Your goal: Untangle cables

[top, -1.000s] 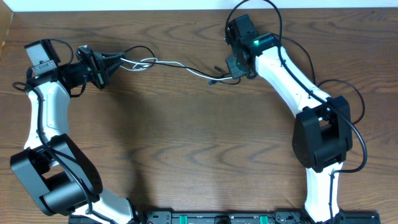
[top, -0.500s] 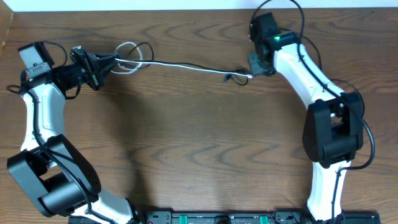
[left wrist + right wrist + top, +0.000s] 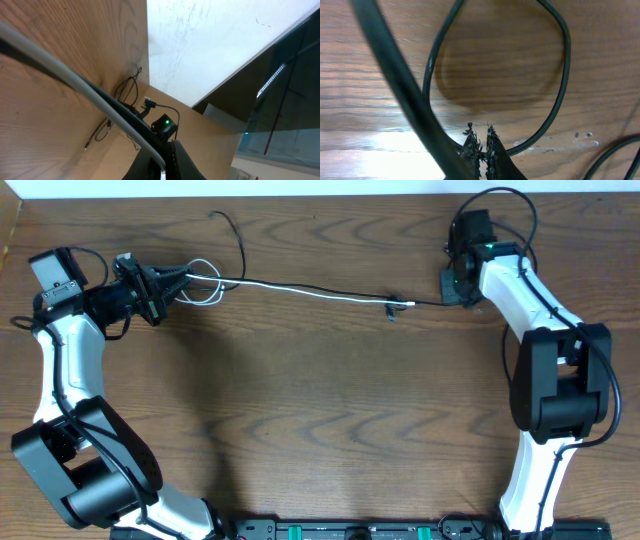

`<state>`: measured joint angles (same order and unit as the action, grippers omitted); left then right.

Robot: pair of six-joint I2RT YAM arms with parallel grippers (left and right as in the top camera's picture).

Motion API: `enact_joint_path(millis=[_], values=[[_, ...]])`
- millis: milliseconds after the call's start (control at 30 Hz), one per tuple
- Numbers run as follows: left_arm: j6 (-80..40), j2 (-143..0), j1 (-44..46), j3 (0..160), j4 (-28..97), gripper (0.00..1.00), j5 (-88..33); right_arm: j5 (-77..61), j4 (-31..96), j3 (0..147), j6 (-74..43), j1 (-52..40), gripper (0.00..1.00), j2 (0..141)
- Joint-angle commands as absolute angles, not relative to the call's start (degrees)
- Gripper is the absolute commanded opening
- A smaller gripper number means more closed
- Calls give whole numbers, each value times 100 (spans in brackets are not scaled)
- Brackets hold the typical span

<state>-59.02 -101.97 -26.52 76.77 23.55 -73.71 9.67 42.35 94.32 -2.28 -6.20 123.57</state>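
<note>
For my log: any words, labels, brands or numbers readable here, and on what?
None can be read.
The white cable and black cable show no print.
The right arm shows only a green light.
Any marking on the black strip along the overhead view's bottom edge is too small to read.

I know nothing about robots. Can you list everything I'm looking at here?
thin white cable: one, white, stretched along the table's far side.
thin black cable: at least one, black, alongside it, loose end curling at the far edge.
brown wooden table: one, brown, under everything.
robot arms: two, white and black, one each side.
left end effector: one, black, shut on the white cable.
right end effector: one, black, shut on the black cable.
</note>
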Motion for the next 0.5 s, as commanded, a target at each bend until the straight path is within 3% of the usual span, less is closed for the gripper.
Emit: enact_joint_path(millis=[0,267,467], values=[[-5760,-10018,-2823,7682,2305,7,-7432,1557,4246,9351,-134,-209,1,12206],[-5728,-10018,-2823,7682,2307,7,-7430,1697,4353,9347,-762,340,1,12206],[-5382,-10018,-2816,7682,2394,7,-7391,1035,4348,9330,-808,528,1,12206]])
